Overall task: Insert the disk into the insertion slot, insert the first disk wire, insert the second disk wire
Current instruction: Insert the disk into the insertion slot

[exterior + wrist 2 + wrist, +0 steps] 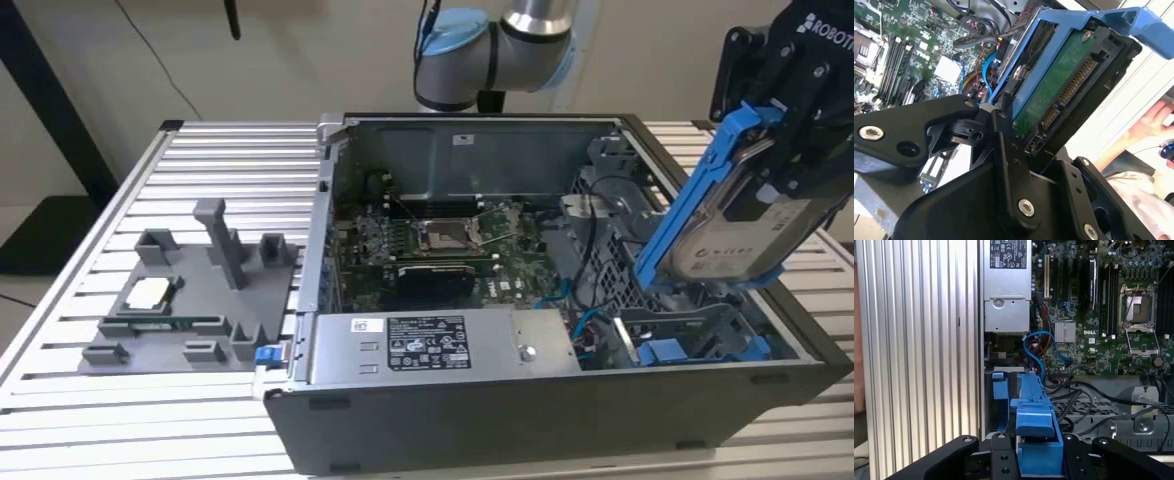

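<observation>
Hand [781, 165] clamped on the disk [727, 225], jaws closed around its upper part. In the second wrist view a finger linkage presses against the blue carrier frame beside the green circuit side. Disk hangs steeply tilted above the computer case [534, 420] at the exterior view's right, lower end pointing down toward the insertion slot [687, 325]. Not yet in the slot.

Risks, as judged:
- Tilt does not look matched to the bay. A carrier edge could catch on the perforated wall and jam, or skew in the grip.
- Blue cable [1039, 347] and black cables [1079, 395] loop just beside the bay mouth. Either could get pinched under the disk or dragged along.
- Blue plastic piece [667, 352] sits low in the bay. Cannot tell whether it takes the same berth; if so, the disk would stop short.
- Grip is near one end, so a snag at the far end could lever the disk between the jaws.

Around: power supply box [441, 345] lies along the case's near side, next to the bay. Motherboard [441, 240] mid-case, clear of the disk. Grey fixture tray [187, 300] on the ribbed desk [214, 160], exterior view's left, well apart. A person [1159, 117] is beyond the desk edge in the second wrist view
</observation>
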Available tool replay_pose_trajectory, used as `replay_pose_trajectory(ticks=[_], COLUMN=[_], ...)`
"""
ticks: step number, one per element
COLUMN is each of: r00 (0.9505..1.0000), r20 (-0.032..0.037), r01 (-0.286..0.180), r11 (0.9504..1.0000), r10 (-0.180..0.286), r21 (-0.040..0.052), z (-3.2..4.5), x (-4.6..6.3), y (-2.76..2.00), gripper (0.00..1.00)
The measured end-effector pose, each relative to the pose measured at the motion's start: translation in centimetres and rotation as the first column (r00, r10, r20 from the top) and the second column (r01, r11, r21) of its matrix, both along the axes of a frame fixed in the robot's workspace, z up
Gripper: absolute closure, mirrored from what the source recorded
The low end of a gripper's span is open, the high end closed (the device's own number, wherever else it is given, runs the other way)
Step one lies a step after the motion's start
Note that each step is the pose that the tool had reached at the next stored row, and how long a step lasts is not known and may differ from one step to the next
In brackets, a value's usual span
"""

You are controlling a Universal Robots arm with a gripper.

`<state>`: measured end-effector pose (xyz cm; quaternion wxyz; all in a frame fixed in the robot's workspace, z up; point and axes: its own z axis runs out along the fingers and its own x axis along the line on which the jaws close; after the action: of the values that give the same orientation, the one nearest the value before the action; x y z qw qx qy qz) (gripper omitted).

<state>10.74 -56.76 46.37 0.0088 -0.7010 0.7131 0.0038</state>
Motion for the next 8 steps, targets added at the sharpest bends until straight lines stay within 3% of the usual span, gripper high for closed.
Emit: replay_pose_trajectory(ticks=[8], r00=[1.0000], r20=[0.0003], r01=[0.000], r11=[1.0000], r10=[0.000], r21=[-0.0001], z=[-0.24], x=[0.01], y=[0.00], gripper=[0.67])
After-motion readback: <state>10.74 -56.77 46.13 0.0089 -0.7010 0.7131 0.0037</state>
